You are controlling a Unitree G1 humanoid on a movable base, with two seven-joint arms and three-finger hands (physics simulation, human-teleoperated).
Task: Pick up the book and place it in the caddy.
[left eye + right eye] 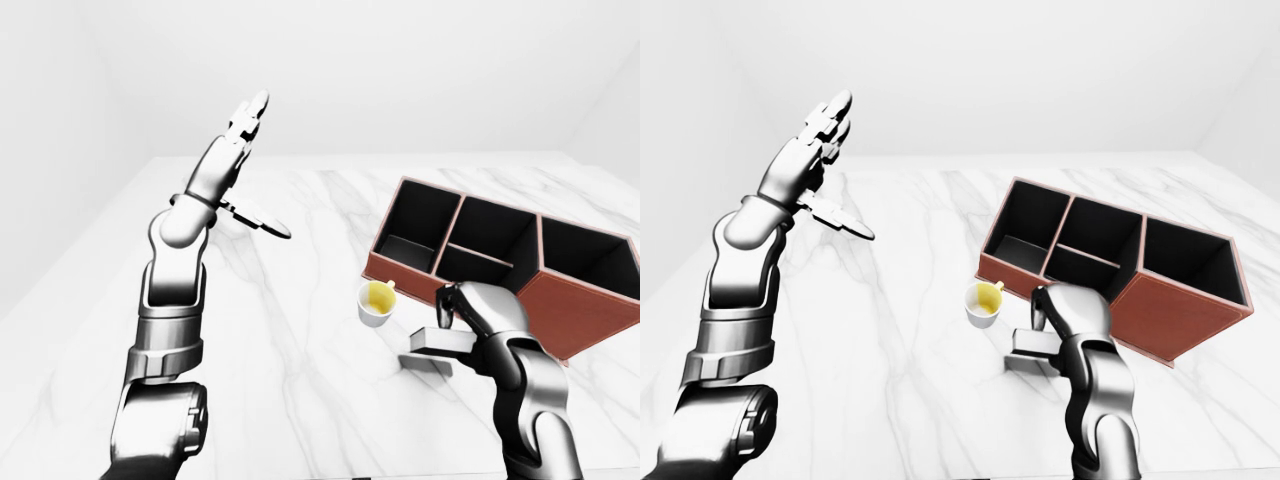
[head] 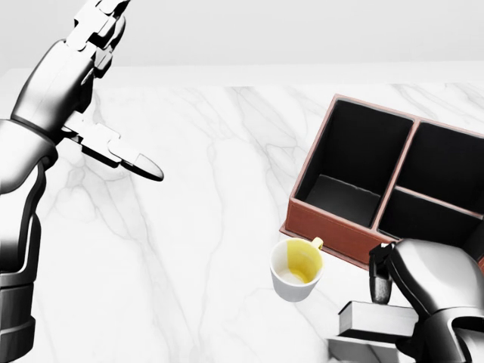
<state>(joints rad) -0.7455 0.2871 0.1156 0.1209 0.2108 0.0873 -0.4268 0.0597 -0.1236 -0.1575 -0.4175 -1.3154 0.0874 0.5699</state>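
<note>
White marble table (image 2: 212,227) runs under pale blank walls, and everything I need sits toward the right of the head view. My right hand (image 2: 431,291) has its fingers (image 2: 378,281) closed round the book (image 2: 374,319), which I hold flat and clear of the table, its shadow lying just beneath it. It hangs at the bottom right of the head view, just below the caddy (image 2: 344,240) and right of the cup (image 2: 297,271). My left hand (image 2: 102,91) is raised high at the top left, fingers spread wide and holding nothing, well apart from all of it.

The book is lifted, I judge, but not yet over the caddy. Its four compartments look empty, the nearest wall standing between the book and any of them.

What worries me is the grip: I seem to hold the book near one end, so the free end juts toward the cup and could sag or twist out as I swing it. If I carry it too low, its edge may catch the caddy's rim and shove the caddy, or pry the book loose. A sweep leftward could clip the cup and tip it. A flat book may also bridge a compartment instead of dropping in.
</note>
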